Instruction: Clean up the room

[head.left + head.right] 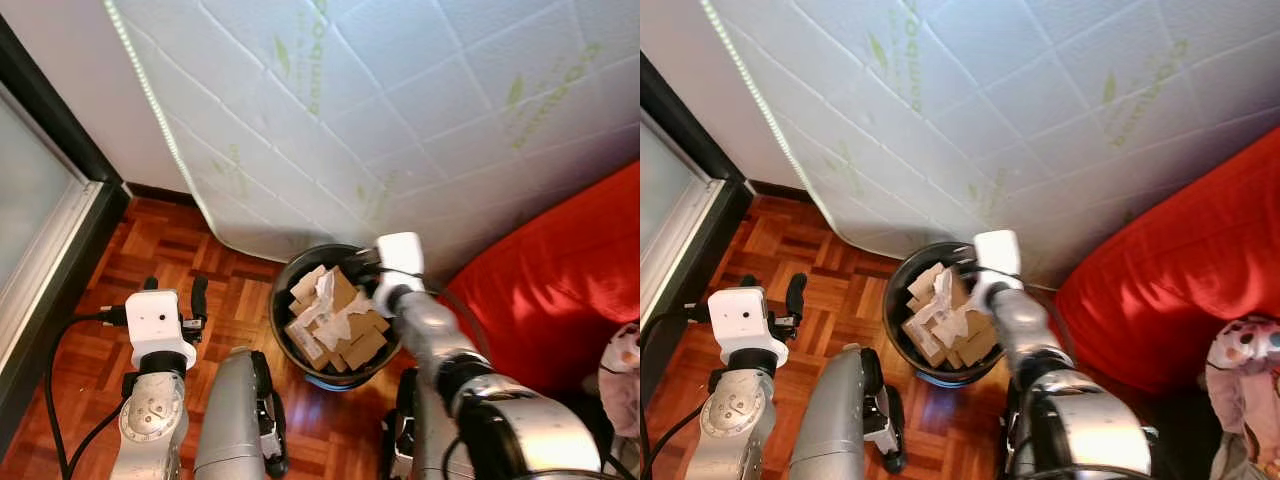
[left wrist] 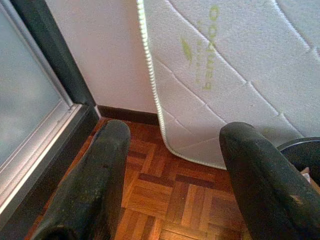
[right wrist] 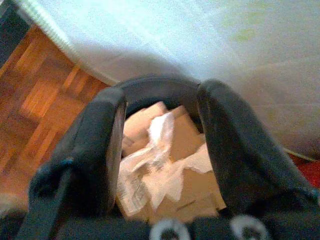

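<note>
Right gripper (image 3: pixel 160 145) spread open, empty, over the black bin (image 1: pixel 283 325). Heaped cardboard (image 1: pixel 340 330) and paper (image 1: pixel 325 300) could spill over the rim if bumped. Left gripper (image 2: pixel 175 180) open, idle.

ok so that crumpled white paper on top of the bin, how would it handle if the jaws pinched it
The crumpled white paper looks thin and creased, so it would probably flop and crush easily. It seems light, resting loose on the cardboard pieces in the black bin, so it may lift alone. The right gripper is above it, jaws apart.
</note>
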Robot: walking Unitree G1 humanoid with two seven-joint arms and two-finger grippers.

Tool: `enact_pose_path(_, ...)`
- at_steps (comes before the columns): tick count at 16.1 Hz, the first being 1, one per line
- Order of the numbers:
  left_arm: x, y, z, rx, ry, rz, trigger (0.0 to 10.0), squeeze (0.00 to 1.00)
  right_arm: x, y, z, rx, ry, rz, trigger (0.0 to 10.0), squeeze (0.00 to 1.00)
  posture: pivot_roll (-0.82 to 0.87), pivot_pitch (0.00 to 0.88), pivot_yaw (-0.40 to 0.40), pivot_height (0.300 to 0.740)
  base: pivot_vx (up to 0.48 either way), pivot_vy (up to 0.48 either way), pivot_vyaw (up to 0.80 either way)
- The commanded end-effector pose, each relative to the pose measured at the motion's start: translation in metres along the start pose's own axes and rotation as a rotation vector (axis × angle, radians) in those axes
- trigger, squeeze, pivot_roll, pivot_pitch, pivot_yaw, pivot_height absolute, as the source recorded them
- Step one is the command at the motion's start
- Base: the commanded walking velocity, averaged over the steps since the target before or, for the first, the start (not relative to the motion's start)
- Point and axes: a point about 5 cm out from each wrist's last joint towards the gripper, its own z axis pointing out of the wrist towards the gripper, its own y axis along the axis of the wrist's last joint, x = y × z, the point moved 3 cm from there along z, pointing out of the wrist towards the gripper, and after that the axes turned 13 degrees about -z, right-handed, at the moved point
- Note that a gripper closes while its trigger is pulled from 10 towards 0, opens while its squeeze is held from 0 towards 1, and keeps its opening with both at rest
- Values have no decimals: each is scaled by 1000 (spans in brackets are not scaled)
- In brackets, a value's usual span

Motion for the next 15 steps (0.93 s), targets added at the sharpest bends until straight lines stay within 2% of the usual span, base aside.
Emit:
enact_pose_path(1,3,-14,-4,58,1,10,10000,0,-20,-23,-11,38,-91,78,10000,0,151,329,-31,576,0,0,0)
enact_pose_path(4,12,-34,-4,132,1,18,10000,0,-57,-61,-38,67,-247,192,10000,0,103,301,-18,581,0,0,0)
enact_pose_path(5,20,-57,-11,223,0,27,10000,0,-77,-103,-71,148,-359,234,10000,0,80,286,-8,596,0,0,0)
enact_pose_path(6,24,-69,-15,267,6,32,10000,0,-84,-126,-89,198,-406,262,10000,0,68,275,-1,611,0,0,0)
enact_pose_path(7,27,-77,-18,298,11,32,10000,0,-88,-138,-101,227,-439,282,10000,0,55,265,11,621,0,0,0)
enact_pose_path(8,31,-87,-20,337,20,29,10000,0,-90,-152,-113,261,-473,291,10000,0,42,253,23,636,0,0,0)
enact_pose_path(11,32,-110,-22,425,-5,44,10000,0,-82,-174,-130,327,-499,317,10000,0,12,211,54,671,0,0,0)
enact_pose_path(15,31,-131,-16,519,-1,38,10000,0,-61,-180,-122,383,-447,339,10000,0,-23,132,79,716,0,0,0)
